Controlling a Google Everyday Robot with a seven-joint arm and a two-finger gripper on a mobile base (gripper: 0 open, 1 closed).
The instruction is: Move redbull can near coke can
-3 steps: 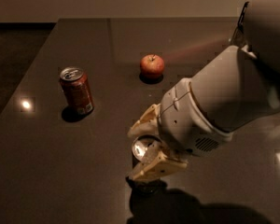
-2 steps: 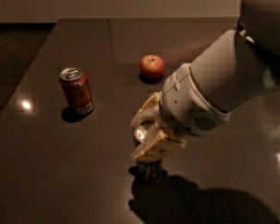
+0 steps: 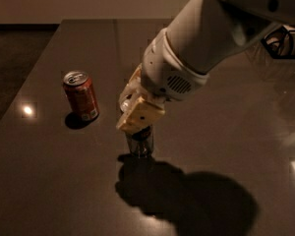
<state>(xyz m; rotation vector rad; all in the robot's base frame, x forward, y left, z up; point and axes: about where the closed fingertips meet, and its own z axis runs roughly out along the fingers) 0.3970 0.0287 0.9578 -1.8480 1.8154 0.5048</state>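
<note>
hand (image 3: 134, 113): middle of the surface, at the end of the pale arm (image 3: 201, 48), pointed down; clenched around the top of the redbull can.
redbull can (image 3: 140, 142): upright in the hand's grip, only its lower body showing below the fingers; its base is at or just above the surface, which of the two cannot be told.
coke can (image 3: 81, 96): upright, to the left of the hand, apart from it, untouched.
surface (image 3: 64, 181): dark, glossy; carries the arm's large shadow in front.
done: redbull can is grasped.
left: by judgement, close the remaining gap toward the coke can, set the redbull can down beside it without knocking it, release.
</note>
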